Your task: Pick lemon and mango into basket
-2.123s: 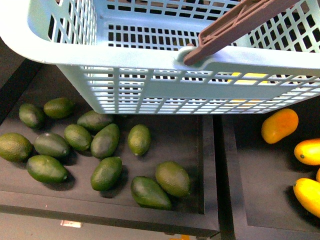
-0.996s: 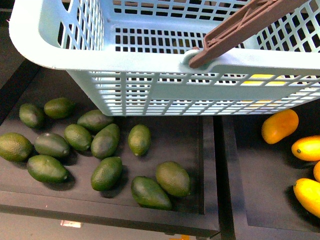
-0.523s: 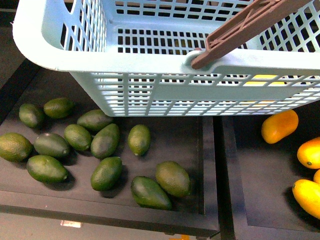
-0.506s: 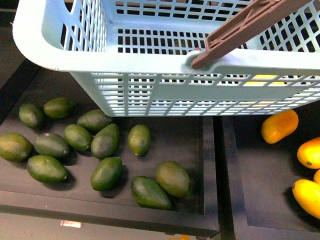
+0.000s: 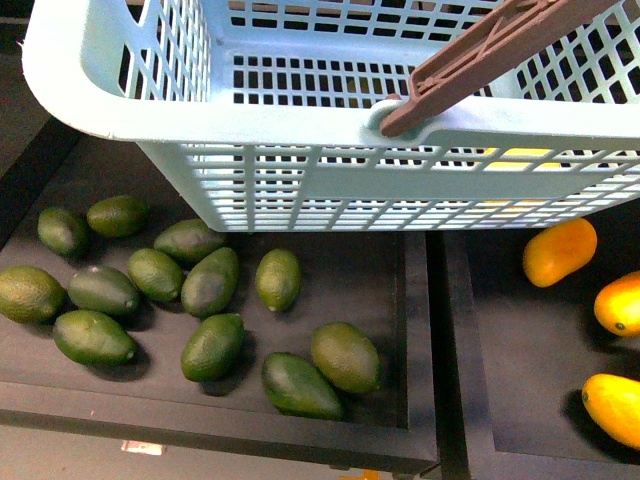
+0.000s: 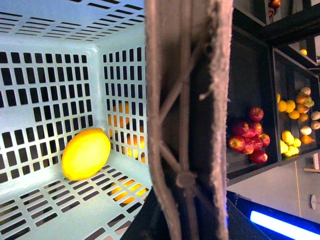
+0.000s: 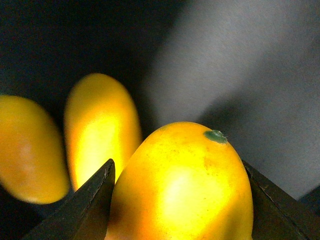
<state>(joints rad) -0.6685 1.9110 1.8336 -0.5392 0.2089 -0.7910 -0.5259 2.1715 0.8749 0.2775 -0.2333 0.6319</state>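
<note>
Right wrist view: mango (image 7: 180, 185) tight between jaws, lower end cropped.

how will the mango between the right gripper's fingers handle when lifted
The mango has smooth, glossy skin, so it may slip in the right gripper. It shows no dent between the fingers, so probably firm. Being oval, it would likely roll if released.

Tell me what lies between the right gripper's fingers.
The mango fills the gap between the right gripper's fingers; the right wrist view shows it.
</note>
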